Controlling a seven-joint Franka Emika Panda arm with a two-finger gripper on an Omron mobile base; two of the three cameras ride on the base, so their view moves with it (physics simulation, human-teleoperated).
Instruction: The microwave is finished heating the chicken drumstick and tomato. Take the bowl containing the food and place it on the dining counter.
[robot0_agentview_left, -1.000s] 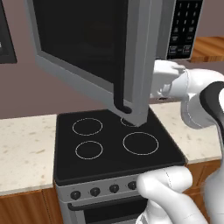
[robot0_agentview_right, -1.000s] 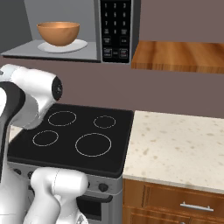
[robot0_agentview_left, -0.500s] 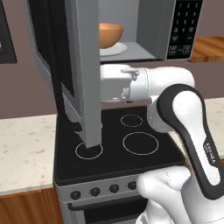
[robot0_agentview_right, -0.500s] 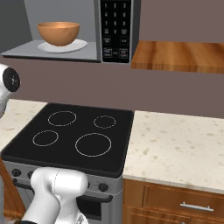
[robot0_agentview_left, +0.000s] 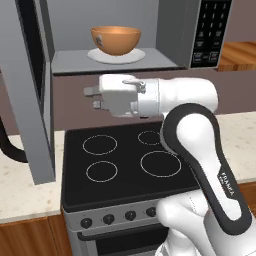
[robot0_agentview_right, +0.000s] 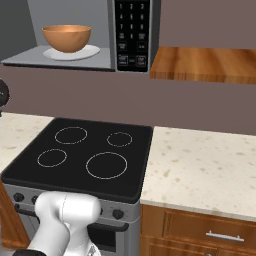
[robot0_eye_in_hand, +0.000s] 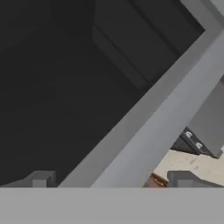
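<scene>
A simulated kitchen with a brown-mauve back wall holds a black glass cooktop (robot0_agentview_left: 127, 162) with four white ring burners, set in a steel range between beige speckled stone tables (robot0_agentview_right: 205, 167) over brown wooden cabinets. Above the cooktop hangs the large grey microwave (robot0_agentview_left: 170, 35), its wide dark-glass door (robot0_agentview_left: 31, 90) swung fully open to the left in the left base view, its black keypad with white buttons (robot0_agentview_right: 131, 35) on the right side. Inside the grey cavity, the round orange-tan smooth bowl (robot0_agentview_left: 116, 40) sits upright on the flat white round plate (robot0_agentview_left: 116, 56), roughly centred on the cavity floor; what lies in the bowl cannot be seen from these angles. To the right of the microwave in the right base view a brown wooden shelf (robot0_agentview_right: 202, 64) runs along the wall. The white arm reaches leftward below the open cavity, its hand level with the wall strip between microwave and cooktop, and the claw (robot0_agentview_left: 92, 98) points toward the open door, well apart from the bowl. In the hand view the two small grey fingertips (robot0_eye_in_hand: 40, 178) stand well apart at the bottom edge with nothing between them, facing the dark glass and grey frame of the door at close range, a sliver of beige table beyond.
</scene>
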